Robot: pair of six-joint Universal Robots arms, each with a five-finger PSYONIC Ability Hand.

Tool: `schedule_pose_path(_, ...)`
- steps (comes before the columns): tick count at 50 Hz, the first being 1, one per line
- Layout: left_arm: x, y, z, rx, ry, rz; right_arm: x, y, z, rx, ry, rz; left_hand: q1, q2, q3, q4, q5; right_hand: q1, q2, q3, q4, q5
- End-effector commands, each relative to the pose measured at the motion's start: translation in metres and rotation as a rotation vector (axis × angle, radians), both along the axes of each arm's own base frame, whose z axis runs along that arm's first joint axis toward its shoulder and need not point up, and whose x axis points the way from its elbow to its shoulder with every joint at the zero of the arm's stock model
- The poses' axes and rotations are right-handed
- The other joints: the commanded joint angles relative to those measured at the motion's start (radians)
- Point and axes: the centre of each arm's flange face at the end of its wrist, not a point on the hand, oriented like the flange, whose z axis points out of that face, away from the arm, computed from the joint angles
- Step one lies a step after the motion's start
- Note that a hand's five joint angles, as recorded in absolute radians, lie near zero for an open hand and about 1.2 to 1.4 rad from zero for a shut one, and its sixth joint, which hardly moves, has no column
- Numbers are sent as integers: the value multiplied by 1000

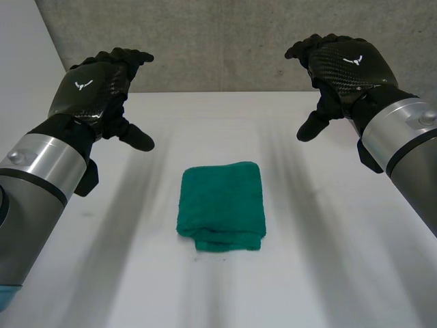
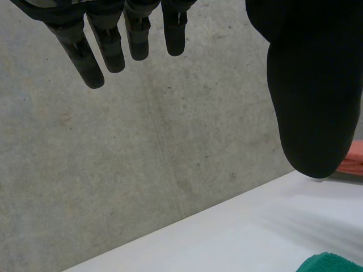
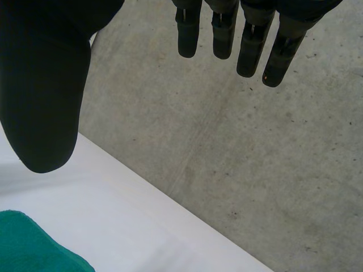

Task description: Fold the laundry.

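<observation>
1. the left hand (image 1: 95, 85) hung above the table's left side and held nothing. in its wrist view the fingers (image 2: 108, 39) ran straight and slightly apart, and the thumb (image 2: 312, 85) stood well off them. the hand was spread and touched no cloth.
2. the right hand (image 1: 345, 65) mirrored it over the right side: fingers (image 3: 249, 39) straight, thumb (image 3: 45, 85) wide, nothing between them.
3. both hands were raised clear of the table and well apart from the towel, one to each side, with the palms turned roughly inward and down. i judged this a pose of rest rather than a reach, since neither hand was lined up on an edge or a corner.
4. the green towel (image 1: 222, 205) lay between the hands on the middle of the table (image 1: 328, 273), nearer the robot than either hand. it was folded into a compact, nearly square pad. its layers showed at the near edge, where a lower one stuck out slightly.
5. judging from that, the fold looked done or nearly so, as no loose flap lay spread out. the uneven near edge was the one thing that might call for tidying.
6. behind the table stood a grey concrete wall (image 1: 225, 41). both wrist views faced it, with a corner of the towel on the thumb side of each hand.
</observation>
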Motion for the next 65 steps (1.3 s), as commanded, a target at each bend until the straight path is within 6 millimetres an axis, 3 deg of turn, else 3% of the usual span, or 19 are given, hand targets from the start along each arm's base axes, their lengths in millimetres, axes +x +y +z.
schedule_pose_path(1, 0, -1, -5, 12, -6, -1, 1, 0, -1, -3, 11, 5, -21, -24, -26, -21, 5, -36, -66, -64, -75, -43)
schedule_pose_path(31, 0, -1, -6, 14, -5, 1, 4, 2, -2, 8, 20, 22, -21, -24, -26, -21, 5, -36, -66, -64, -75, -43)
schedule_pose_path(37, -1, -1, -6, 15, -6, -1, 8, -6, -30, 124, 76, 18, -21, -24, -26, -21, 5, -36, -66, -64, -75, -43)
schedule_pose_path(41, -1, -3, -9, 24, -10, -1, 15, -8, -61, 230, 127, 32, -21, -24, -26, -21, 5, -36, -66, -64, -75, -43)
schedule_pose_path(42, -1, -3, -10, 27, -11, 1, 21, -4, -77, 276, 149, 48, -21, -24, -26, -21, 5, -36, -66, -64, -75, -43)
schedule_pose_path(49, -2, -4, -12, 31, -13, -1, 56, 34, -126, 362, 224, 175, -21, -24, -26, -21, 5, -36, -66, -64, -75, -43)
schedule_pose_path(54, -2, -5, -14, 39, -17, -1, 60, 33, -157, 352, 228, 136, -21, -24, -26, -21, 5, -36, -66, -64, -75, -43)
schedule_pose_path(65, -3, -5, -18, 49, -22, -4, 59, 33, -172, 307, 203, 106, -21, -24, -26, -21, 5, -36, -66, -64, -75, -43)
